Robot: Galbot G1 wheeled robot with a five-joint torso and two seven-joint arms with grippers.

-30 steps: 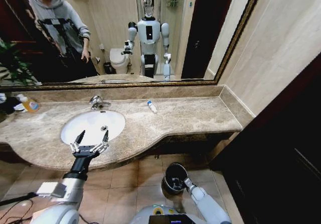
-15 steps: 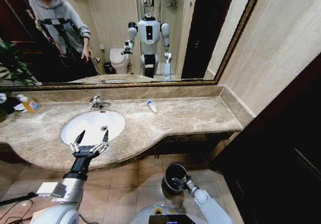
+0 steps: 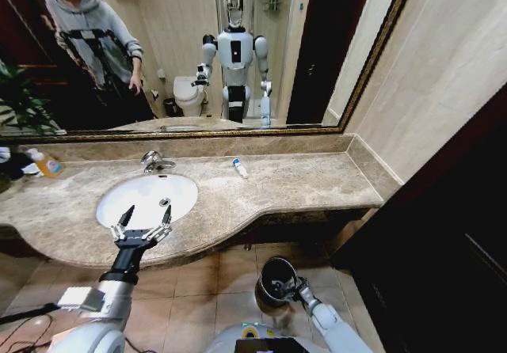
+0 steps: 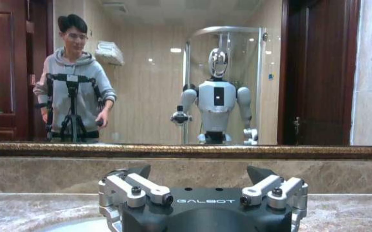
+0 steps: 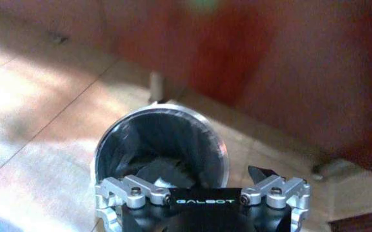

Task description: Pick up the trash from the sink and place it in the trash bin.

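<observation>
Right end effector (image 5: 202,186) spread just above round black metallic-rimmed trash bin (image 3: 276,279) on the floor below desk's front edge. Left end effector (image 3: 142,225) spread, hovering over white oval sink's (image 3: 146,197) front rim.

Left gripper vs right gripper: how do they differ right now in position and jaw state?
The left gripper hovers over the front rim of the sink, well above the countertop; the right gripper is down near the floor at the trash bin. The left gripper's jaws stand wide open with nothing between them; the right gripper's jaws, over the bin's mouth, also look open. Both carry nothing visible.
</observation>
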